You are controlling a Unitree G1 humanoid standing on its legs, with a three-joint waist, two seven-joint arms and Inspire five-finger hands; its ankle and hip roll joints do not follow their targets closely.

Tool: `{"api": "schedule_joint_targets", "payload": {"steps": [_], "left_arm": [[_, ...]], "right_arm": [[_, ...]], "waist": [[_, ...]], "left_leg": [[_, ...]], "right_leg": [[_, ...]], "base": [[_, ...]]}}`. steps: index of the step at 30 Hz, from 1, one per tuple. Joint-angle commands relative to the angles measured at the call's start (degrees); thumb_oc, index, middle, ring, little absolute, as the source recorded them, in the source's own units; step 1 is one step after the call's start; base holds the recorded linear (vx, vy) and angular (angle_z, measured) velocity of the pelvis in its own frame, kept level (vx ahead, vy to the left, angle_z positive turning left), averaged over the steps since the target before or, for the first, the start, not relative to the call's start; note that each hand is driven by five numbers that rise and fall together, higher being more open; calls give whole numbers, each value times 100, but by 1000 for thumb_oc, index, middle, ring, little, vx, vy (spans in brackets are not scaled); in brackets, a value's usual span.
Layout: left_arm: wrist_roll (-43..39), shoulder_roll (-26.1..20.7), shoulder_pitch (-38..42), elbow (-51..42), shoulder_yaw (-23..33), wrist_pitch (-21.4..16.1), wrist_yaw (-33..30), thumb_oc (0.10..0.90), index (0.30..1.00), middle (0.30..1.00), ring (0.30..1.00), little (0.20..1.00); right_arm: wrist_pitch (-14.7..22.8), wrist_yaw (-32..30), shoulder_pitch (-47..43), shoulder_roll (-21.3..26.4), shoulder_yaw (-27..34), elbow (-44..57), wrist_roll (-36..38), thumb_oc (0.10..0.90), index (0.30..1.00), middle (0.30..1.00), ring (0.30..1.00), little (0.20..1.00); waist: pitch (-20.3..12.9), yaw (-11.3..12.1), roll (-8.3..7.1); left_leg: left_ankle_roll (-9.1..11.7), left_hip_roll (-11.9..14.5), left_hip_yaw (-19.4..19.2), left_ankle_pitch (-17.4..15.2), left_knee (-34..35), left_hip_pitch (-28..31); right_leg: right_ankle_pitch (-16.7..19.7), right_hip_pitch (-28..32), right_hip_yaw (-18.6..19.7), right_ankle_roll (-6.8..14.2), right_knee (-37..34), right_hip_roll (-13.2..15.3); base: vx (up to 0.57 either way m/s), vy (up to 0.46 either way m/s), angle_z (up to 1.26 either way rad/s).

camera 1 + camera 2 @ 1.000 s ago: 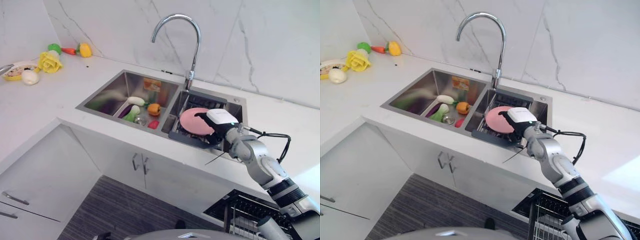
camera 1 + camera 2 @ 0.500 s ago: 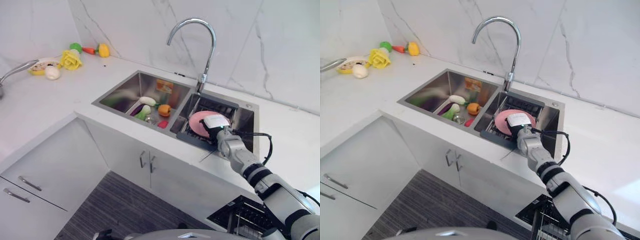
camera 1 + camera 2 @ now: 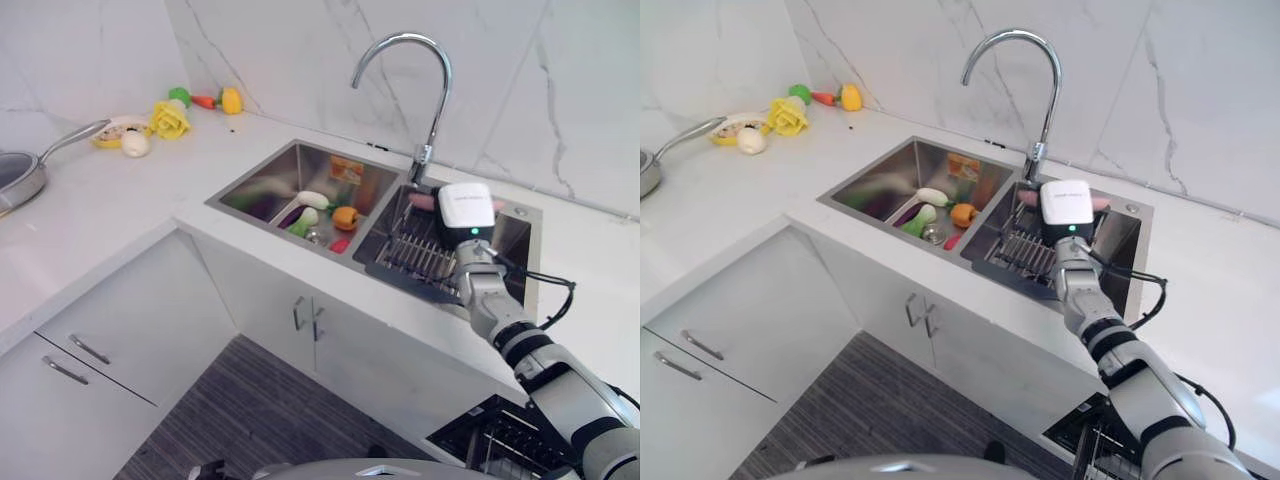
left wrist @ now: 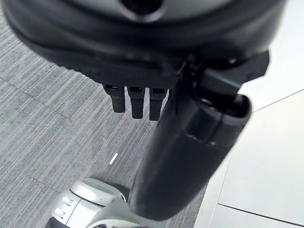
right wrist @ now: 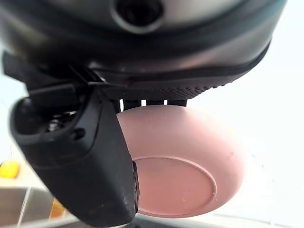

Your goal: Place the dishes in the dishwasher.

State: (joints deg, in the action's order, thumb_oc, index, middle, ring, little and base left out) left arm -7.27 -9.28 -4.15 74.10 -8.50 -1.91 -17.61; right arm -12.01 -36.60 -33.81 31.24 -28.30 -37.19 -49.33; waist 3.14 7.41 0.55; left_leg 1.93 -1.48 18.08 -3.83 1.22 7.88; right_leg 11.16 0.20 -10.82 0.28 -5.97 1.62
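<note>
Your right hand (image 5: 76,156) has hold of the pink plate (image 5: 183,161): in the right wrist view the thumb lies across the plate's underside with the fingers (image 5: 142,101) curled over its far edge, so the plate is pinched between them. From the head views you see that hand (image 3: 466,208) raised over the right basin of the steel sink (image 3: 260,165), with slivers of pink showing on either side of the white cover on its back. The plate is up off the dark dish rack (image 3: 420,255) that sits in that basin, close under the curved faucet (image 3: 405,60). The left basin holds toy vegetables (image 3: 320,212): a white and green piece, an orange one and a small red one, lying together near the divider. On the white counter (image 3: 110,200) to your left you have a frying pan (image 3: 20,175) at the edge of the view, and farther back a yellow flower-shaped toy (image 3: 168,120), a white egg-shaped toy (image 3: 135,144), and a carrot beside a yellow pepper against the marble wall. At the lower right, a wire dishwasher rack (image 3: 500,445) stands pulled out below counter level, well apart from the plate. Your left hand (image 4: 137,102) hangs over grey striped floor (image 4: 42,118) in its own wrist view, fingers straight and relaxed, holding nothing.
</note>
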Motion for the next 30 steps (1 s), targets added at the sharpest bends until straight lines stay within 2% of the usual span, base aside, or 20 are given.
{"api": "schedule_joint_targets", "payload": {"steps": [1, 5, 7, 8, 9, 10, 11, 12, 15, 16, 17, 18, 19, 20, 21, 22, 23, 24, 28, 30], "left_arm": [[-31, 87, 311, 274, -270, -160, -173, 800, 900, 900, 900, 900], [3, 83, 310, 276, -171, -168, -161, 800, 900, 900, 900, 900], [92, 88, 289, 314, -55, -147, -109, 800, 900, 900, 900, 900], [92, 88, 289, 314, -55, -147, -109, 800, 900, 900, 900, 900], [203, 110, 285, 352, -30, -109, -42, 800, 900, 900, 900, 900], [203, 110, 285, 352, -30, -109, -42, 800, 900, 900, 900, 900], [273, 121, 281, 374, -32, -86, -12, 800, 900, 900, 900, 900], [536, 139, 254, 386, 21, 11, 109, 800, 900, 900, 900, 900], [538, 132, 251, 385, -1, 12, 109, 800, 900, 900, 900, 900], [732, 140, 263, 392, -31, 60, 157, 800, 900, 900, 900, 900], [969, 154, 229, 376, -140, 95, 262, 800, 900, 900, 900, 900], [1142, 166, 183, 363, -206, 90, 290, 800, 900, 900, 900, 900], [1328, 172, 112, 331, -235, 49, 284, 800, 900, 900, 900, 900], [1310, 152, 106, 312, -213, 24, 266, 800, 900, 900, 900, 900], [1310, 150, 106, 312, -216, 23, 266, 800, 900, 900, 900, 900], [1281, 144, 87, 199, -161, -40, 168, 800, 900, 900, 900, 900], [1282, 142, 86, 196, -160, -40, 165, 800, 900, 900, 900, 900], [1243, 128, 108, 91, -137, -114, 118, 800, 900, 900, 900, 900], [1266, 62, 202, -100, -184, -146, 81, 800, 900, 900, 900, 900], [1245, 65, 248, -146, -184, -144, 38, 800, 900, 900, 900, 900]], "right_arm": [[214, -822, -598, 491, 389, 765, 82, 400, 300, 300, 300, 300], [307, -713, -351, 794, 849, 1504, 158, 400, 300, 300, 300, 300], [409, -395, 65, 1162, 1442, 2643, 92, 400, 300, 300, 300, 300], [409, -395, 65, 1162, 1442, 2643, 92, 400, 300, 300, 300, 300], [453, -179, 522, 1403, 1968, 3427, 37, 400, 300, 300, 300, 300], [453, -179, 522, 1403, 1968, 3427, 37, 400, 300, 300, 300, 300], [473, -131, 760, 1532, 2271, 3810, 21, 400, 300, 300, 300, 300], [543, 61, 1353, 1785, 2924, 4615, 24, 400, 300, 300, 300, 300], [539, 88, 1413, 1782, 2978, 4662, 18, 400, 300, 300, 300, 300], [537, 209, 1718, 1851, 3311, 5092, 9, 400, 300, 300, 300, 300], [566, 420, 1975, 1895, 3534, 5430, -32, 400, 300, 300, 300, 300], [599, 503, 2191, 1919, 3675, 5613, -84, 400, 300, 300, 300, 300], [668, 651, 2519, 1968, 3976, 5958, -87, 400, 300, 300, 300, 300], [691, 653, 2591, 1923, 4028, 6055, -38, 400, 300, 300, 300, 300], [690, 657, 2600, 1920, 4036, 6062, -39, 400, 300, 300, 300, 300], [699, 712, 2728, 1896, 4102, 6225, -11, 400, 300, 300, 300, 300], [697, 723, 2740, 1889, 4114, 6244, -11, 400, 300, 300, 300, 300], [723, 856, 2931, 1798, 4164, 6425, 31, 400, 300, 300, 300, 300], [784, 1183, 3131, 1628, 3963, 6503, 91, 400, 300, 300, 300, 300], [853, 1307, 3138, 1581, 3772, 6336, 149, 400, 300, 300, 300, 300]], "waist": [[-65, 60, -171], [-58, -53, -169], [-42, -218, -156], [-42, -218, -156], [-29, -332, -150], [-29, -332, -150], [-30, -404, -145], [-17, -697, -129], [-20, -634, -131], [29, -886, -115], [80, -1038, -94], [100, -1078, -91], [160, -1254, -86], [181, -1344, -87], [175, -1319, -88], [226, -1519, -83], [219, -1483, -99], [277, -1630, -102], [397, -1730, -137], [483, -1717, -139]], "left_leg": [[527, 260, -103, 600, 378, -242], [509, 246, -85, 609, 378, -244], [477, 236, -140, 586, 378, -230], [477, 236, -140, 586, 378, -230], [451, 247, -249, 558, 378, -202], [451, 247, -249, 558, 378, -202], [435, 245, -334, 531, 378, -179], [348, 224, -633, 474, 378, -141], [345, 229, -676, 466, 378, -131], [279, 201, -977, 410, 378, -108], [223, 182, -1330, 303, 378, -65], [192, 161, -1565, 254, 378, -54], [82, 103, -2022, 83, 378, -2], [54, 78, -2214, 52, 378, 0], [54, 78, -2237, 49, 378, -1], [-35, 27, -2518, -62, 378, 39], [-25, 22, -2556, -24, 378, 16], [-91, -43, -2839, -117, 378, 29], [-127, -120, -3145, -82, 378, -82], [-135, -159, -3242, -78, 378, -126]], "right_leg": [[-1237, 993, 56, 545, 97, 216], [-1237, 971, 116, 536, 97, 204], [-1226, 942, 260, 543, 97, 201], [-1226, 942, 260, 543, 97, 201], [-1201, 925, 357, 552, 97, 219], [-1201, 925, 357, 552, 97, 219], [-1179, 909, 436, 563, 97, 227], [-1035, 765, 766, 639, 97, 261], [-1028, 757, 809, 639, 97, 257], [-881, 598, 1149, 713, 97, 286], [-772, 407, 1537, 806, 97, 304], [-685, 276, 1772, 886, 97, 313], [-557, 28, 2261, 1067, 97, 304], [-490, -90, 2446, 1126, 98, 290], [-486, -101, 2469, 1128, 99, 286], [-425, -286, 2809, 1255, 114, 266], [-374, -319, 2853, 1254, 105, 265], [-297, -541, 3163, 1392, 124, 246], [-97, -880, 3406, 1472, 131, 261], [-29, -1014, 3385, 1472, 141, 291]], "base": [[0, 0, 0], [-12, 8, 1], [0, 0, 0], [-6, 30, -6], [-6, 23, -4], [0, 38, -13], [-16, 60, -23], [-16, 60, -23], [-17, 33, -59], [-62, 93, -148], [-95, 127, -167], [-95, 175, -186], [-90, 164, -198], [-56, 130, -259], [-45, 120, -201], [-41, 74, -156], [-81, 155, -143], [-104, 102, -142], [-108, 68, -90], [-122, 45, -76]]}}
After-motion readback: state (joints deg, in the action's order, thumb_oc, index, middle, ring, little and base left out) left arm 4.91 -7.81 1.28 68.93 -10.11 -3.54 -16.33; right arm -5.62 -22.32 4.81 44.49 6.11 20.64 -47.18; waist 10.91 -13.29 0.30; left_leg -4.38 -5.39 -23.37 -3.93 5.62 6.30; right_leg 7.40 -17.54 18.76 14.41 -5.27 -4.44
